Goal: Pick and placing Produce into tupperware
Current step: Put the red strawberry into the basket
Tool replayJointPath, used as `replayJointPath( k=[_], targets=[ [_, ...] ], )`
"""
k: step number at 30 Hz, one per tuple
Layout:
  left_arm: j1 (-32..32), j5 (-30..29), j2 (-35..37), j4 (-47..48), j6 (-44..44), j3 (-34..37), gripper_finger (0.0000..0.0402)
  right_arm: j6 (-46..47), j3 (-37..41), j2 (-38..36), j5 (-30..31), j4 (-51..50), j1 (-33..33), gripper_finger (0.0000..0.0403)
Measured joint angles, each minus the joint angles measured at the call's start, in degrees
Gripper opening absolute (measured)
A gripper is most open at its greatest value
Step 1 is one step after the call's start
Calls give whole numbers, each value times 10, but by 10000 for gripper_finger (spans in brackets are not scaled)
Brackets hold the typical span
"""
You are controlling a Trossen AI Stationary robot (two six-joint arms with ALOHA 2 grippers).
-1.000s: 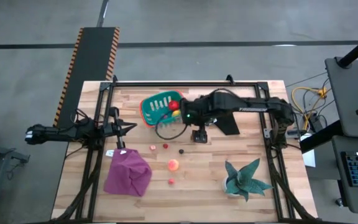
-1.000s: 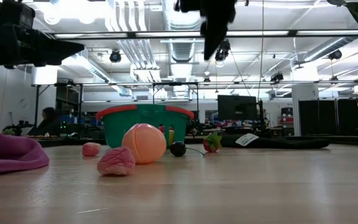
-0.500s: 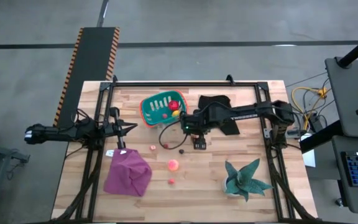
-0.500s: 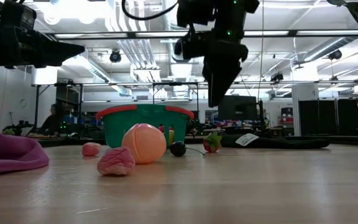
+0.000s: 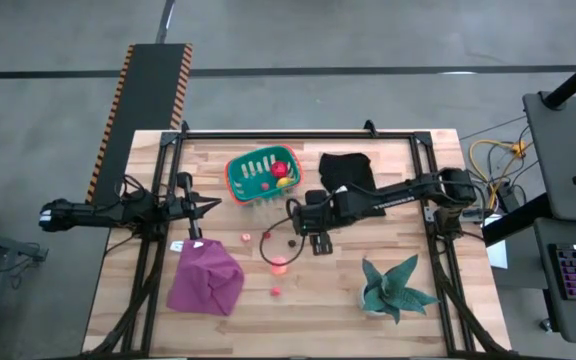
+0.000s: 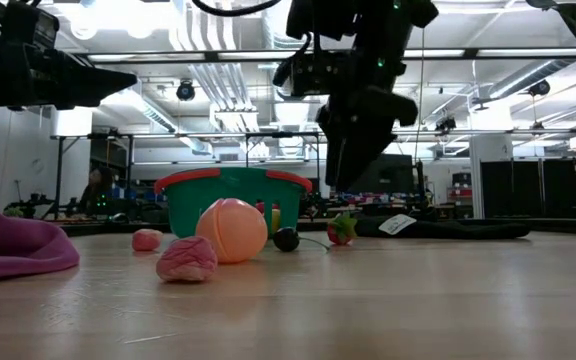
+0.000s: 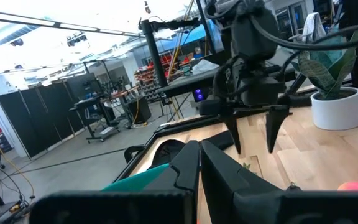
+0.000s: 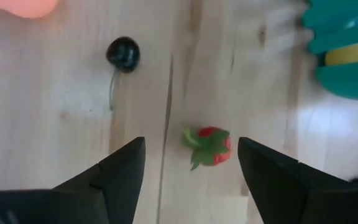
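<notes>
The teal tupperware (image 5: 260, 176) stands at the table's far middle with a red and a yellow piece inside. On the wood nearer to me lie a strawberry (image 8: 209, 146), a dark cherry (image 8: 123, 53), a peach (image 5: 279, 264), a pink piece (image 5: 245, 238) and a small red piece (image 5: 276, 291). My right gripper (image 8: 190, 144) is open and points down, raised above the table (image 6: 358, 140). Its fingers stand on either side of the strawberry (image 6: 341, 228) without touching it. My left gripper (image 7: 199, 163) is shut and waits at the table's left side (image 5: 206, 205).
A purple cloth (image 5: 206, 280) lies near the front left. A black cloth (image 5: 346, 168) lies to the right of the tupperware. A teal spiky plant in a white pot (image 5: 396, 286) stands at the front right. Bare wood lies between the produce and the plant.
My right gripper has moved from beside the tupperware toward the table's near edge and down. It now hangs over the strawberry. The black cloth, which the arm had covered, shows again. The produce and the tupperware have stayed where they were.
</notes>
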State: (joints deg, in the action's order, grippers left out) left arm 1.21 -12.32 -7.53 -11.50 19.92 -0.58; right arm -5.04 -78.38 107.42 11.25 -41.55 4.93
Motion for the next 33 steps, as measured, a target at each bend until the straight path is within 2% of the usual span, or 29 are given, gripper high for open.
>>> replayJointPath(
  k=[7, 17, 33],
  targets=[
    [0, -1, 1, 0, 0, 0, 2, -11, 42, 0, 23, 66, 14, 229],
    [0, -4, 1, -1, 0, 0, 2, -17, 83, 1, 40, 131, 15, 228],
    [0, -6, 1, 0, 0, 0, 2, -15, 120, 1, 44, 184, 16, 227]
  ],
)
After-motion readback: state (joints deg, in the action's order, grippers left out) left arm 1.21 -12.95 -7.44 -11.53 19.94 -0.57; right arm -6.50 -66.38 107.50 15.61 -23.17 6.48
